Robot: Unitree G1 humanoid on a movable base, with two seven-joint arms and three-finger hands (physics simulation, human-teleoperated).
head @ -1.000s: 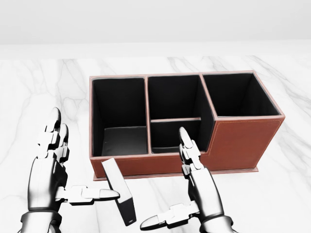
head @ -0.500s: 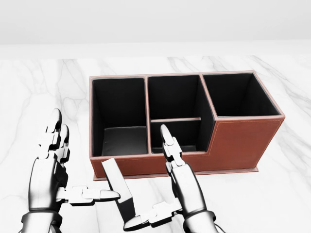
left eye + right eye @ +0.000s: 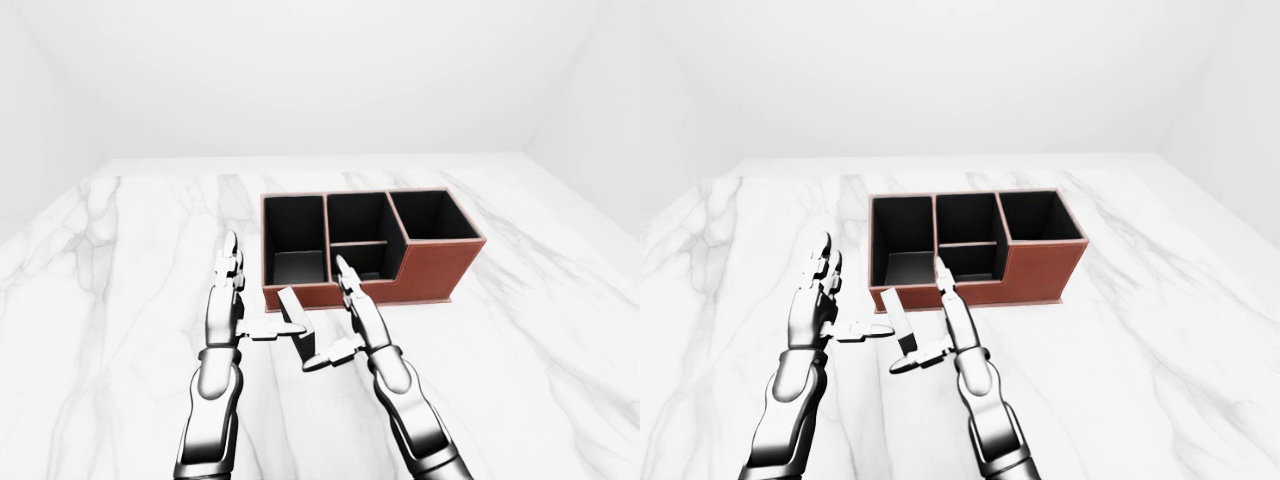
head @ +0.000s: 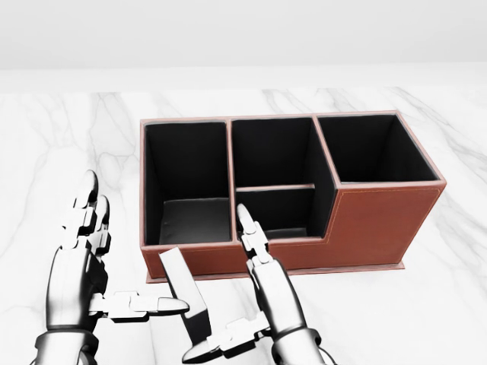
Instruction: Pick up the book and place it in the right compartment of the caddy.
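The book is thin, with a white top edge and a dark cover, and stands on edge on the marble just below the caddy's left compartment. The brown caddy has black compartments, and the right compartment is the tallest. My left hand is open to the left of the book, fingers up, with its thumb tip at the book's left face. My right hand is open to the right of the book. Its fingers point at the caddy's wall, and its thumb reaches toward the book's lower end.
The white marble table stretches wide around the caddy. In the left-eye view, plain white walls stand beyond its top edge. The caddy's middle section is split by a low divider.
My right hand has slid left across the head view, from right of the book to close beside it, and its thumb now reaches the book's lower end. The left hand and book have barely moved.
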